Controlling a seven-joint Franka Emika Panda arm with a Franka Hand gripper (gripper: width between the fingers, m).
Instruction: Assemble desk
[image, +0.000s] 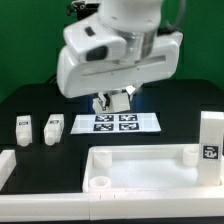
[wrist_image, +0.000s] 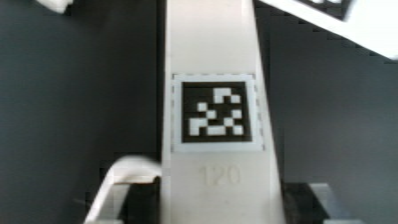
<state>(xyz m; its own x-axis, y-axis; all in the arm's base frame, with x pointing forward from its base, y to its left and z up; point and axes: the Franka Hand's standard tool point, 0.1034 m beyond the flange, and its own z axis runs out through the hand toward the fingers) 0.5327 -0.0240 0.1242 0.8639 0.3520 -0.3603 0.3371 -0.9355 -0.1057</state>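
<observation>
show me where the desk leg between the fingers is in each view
exterior view: the desk leg hangs under the arm, just above the marker board.
wrist view: it runs down the middle of the frame, tag toward the camera, between the fingers.
shared landmark: the marker board, a corner of it showing behind the leg in the wrist view.

The exterior view looks down across the table (image: 30, 100) at the arm (image: 115, 45) from mid-distance; the wrist view sits close behind the gripper (wrist_image: 217, 195). Both show the leg (wrist_image: 217, 60).
</observation>
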